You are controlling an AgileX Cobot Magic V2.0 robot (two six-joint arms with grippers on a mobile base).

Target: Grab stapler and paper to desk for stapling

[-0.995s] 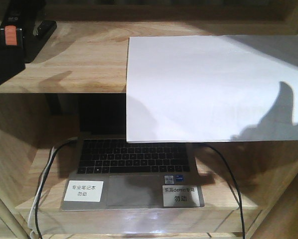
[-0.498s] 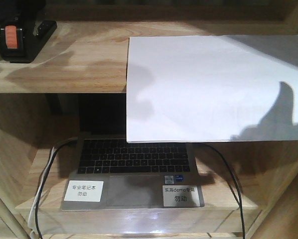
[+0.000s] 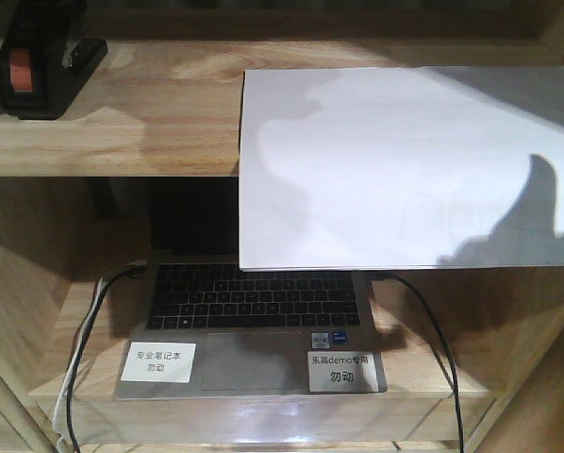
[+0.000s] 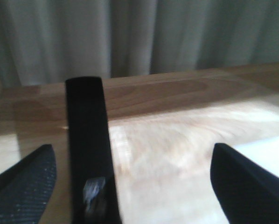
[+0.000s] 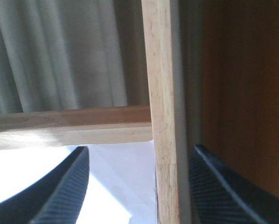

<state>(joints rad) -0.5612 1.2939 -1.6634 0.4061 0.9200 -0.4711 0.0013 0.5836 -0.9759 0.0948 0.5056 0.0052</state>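
Upper shelf board (image 3: 169, 123): carries both task items. You are at the pick-up step, with nothing lifted yet and no desk in view.
Paper (image 3: 395, 160): lies at the right, its near edge overhanging the board.
Lower compartment: holds an open laptop (image 3: 254, 321) bearing two white labels (image 3: 158, 362).
Stapler (image 3: 37, 71): sits at the far left, between the spread fingers of the left gripper (image 4: 130, 154). Next, advance and close across its body.
Right gripper (image 5: 140, 150): spread, with a wooden upright (image 5: 160, 93) between its fingers.

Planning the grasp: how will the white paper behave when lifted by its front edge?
The paper looks thin, so probably light and floppy, likely drooping. Its front part overhangs the shelf, so it may slide off if pushed.
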